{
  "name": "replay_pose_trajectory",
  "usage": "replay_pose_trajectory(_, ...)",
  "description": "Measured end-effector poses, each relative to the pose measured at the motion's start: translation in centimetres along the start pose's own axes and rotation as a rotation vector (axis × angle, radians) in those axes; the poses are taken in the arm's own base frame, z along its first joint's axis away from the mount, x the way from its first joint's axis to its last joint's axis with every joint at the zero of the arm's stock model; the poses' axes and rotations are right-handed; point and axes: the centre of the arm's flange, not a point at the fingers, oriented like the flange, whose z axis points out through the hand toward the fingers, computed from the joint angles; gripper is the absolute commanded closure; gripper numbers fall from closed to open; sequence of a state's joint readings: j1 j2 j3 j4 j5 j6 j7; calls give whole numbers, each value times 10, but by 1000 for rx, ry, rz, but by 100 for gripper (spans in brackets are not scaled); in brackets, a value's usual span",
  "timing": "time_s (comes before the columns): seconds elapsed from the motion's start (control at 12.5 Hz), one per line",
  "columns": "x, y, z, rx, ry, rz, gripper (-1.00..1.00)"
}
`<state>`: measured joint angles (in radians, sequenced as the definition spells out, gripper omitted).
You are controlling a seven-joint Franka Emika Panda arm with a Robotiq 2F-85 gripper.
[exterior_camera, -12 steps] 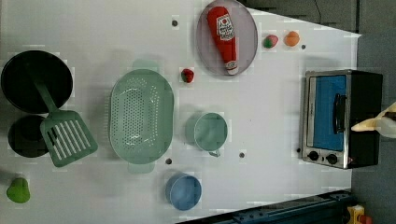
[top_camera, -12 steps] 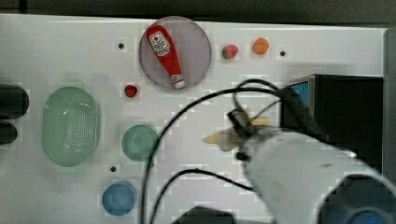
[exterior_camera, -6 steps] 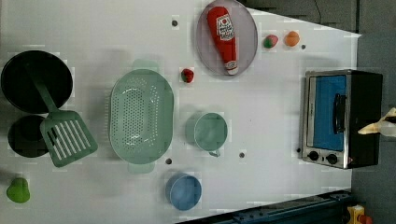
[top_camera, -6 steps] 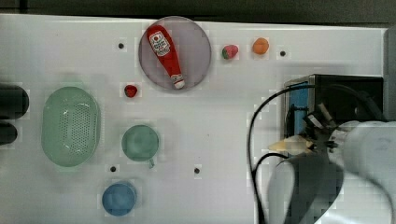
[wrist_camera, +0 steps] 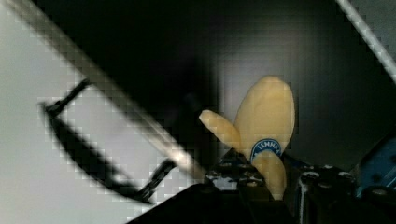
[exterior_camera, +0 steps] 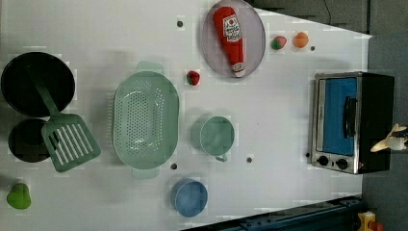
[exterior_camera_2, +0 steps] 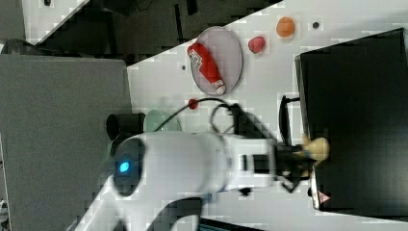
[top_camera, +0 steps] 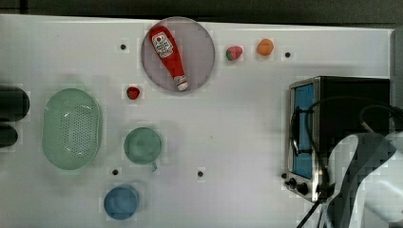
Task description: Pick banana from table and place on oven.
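Note:
The banana [wrist_camera: 266, 121] is pale yellow with a blue sticker, and my gripper [wrist_camera: 264, 175] is shut on its lower end. It hangs just above the black top of the oven [wrist_camera: 163, 56]. In the right view the banana [exterior_camera_2: 317, 148] sticks out of the gripper [exterior_camera_2: 304, 155] over the front part of the oven's [exterior_camera_2: 356, 120] top. The left view has the banana [exterior_camera: 389, 143] at the far-right edge of the oven [exterior_camera: 365, 120]. In the top view my white arm [top_camera: 370, 185] covers the lower part of the oven [top_camera: 351, 109] on the white table [top_camera: 237, 123].
A ketchup bottle [top_camera: 168, 52] lies on a grey plate [top_camera: 199, 47]. A green colander [top_camera: 71, 128], green cup [top_camera: 142, 145], blue bowl [top_camera: 121, 202], small red fruits [top_camera: 133, 92] and an orange one [top_camera: 265, 46] sit on the table. Black pots and a green spatula [exterior_camera: 67, 139] lie at the left view's left.
The arm has swung to the top view's right, carrying the banana from above the table to above the oven's top.

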<state>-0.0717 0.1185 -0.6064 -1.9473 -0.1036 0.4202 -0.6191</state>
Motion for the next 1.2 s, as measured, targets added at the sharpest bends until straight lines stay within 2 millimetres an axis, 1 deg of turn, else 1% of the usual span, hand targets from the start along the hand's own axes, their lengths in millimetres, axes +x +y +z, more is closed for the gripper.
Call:
replay_pose_trajectory(0.08, 11, 5, 8, -28, -5, -31, 64)
replay_pose_trajectory(0.16, 18, 5, 13, -40, -9, -62, 57)
replay_pose_trajectory(0.32, 19, -1, 14, -50, 2, -110, 15)
replay_pose_trajectory(0.48, 21, -6, 12, -16, 18, -101, -30)
replay_pose_trajectory(0.72, 23, -11, 9, -38, 39, -141, -97)
replay_pose_trajectory(0.96, 21, -18, 7, -47, 21, -179, -100)
replay_pose_trajectory(1.12, 24, -30, -7, -35, 31, -207, -100)
replay_pose_trajectory(1.2, 25, -41, -20, -24, 46, -224, -100)
